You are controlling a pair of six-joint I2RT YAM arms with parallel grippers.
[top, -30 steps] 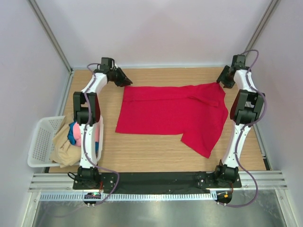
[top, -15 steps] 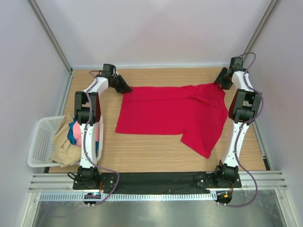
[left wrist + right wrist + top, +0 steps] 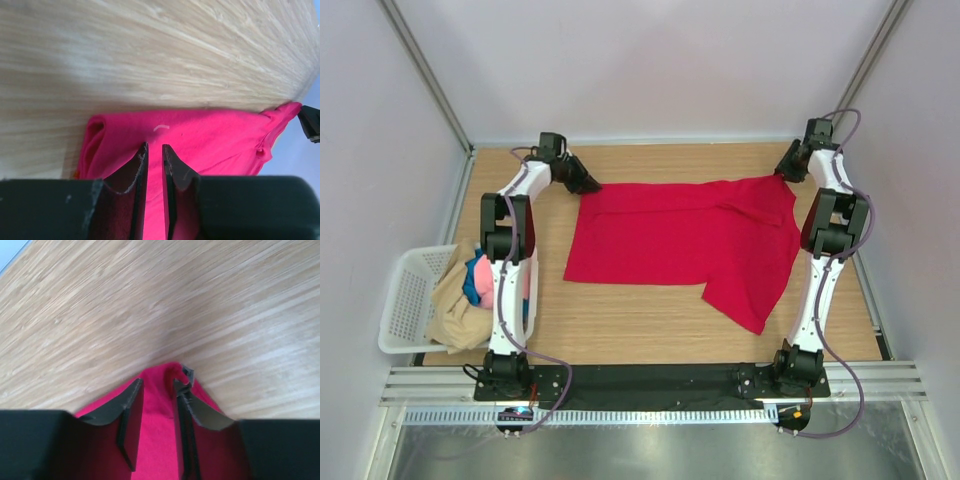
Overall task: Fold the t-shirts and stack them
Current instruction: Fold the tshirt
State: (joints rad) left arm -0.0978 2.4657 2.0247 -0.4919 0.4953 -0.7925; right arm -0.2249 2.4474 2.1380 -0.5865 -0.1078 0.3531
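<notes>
Red t-shirt [image 3: 685,235] lies flat on the surface [image 3: 620,325], unfolded. Left gripper [image 3: 154,146] jaws at a slit over its far-left corner; cannot tell if cloth is caught. Right gripper [image 3: 157,381] jaws part-open, straddling the far-right corner. If you lift now, one corner may slip free and skew your fold.

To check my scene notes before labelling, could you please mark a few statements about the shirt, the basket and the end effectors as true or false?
1. The red t-shirt lies spread out on the table. True.
2. The basket stands on the table's right side. False: it sits at the left near edge, beside the left arm.
3. The right end effector is at the shirt's far right corner. True.
4. The basket is empty. False: it holds beige, pink and blue garments.
5. The left end effector hangs over the basket. False: it is at the shirt's far left corner.
</notes>
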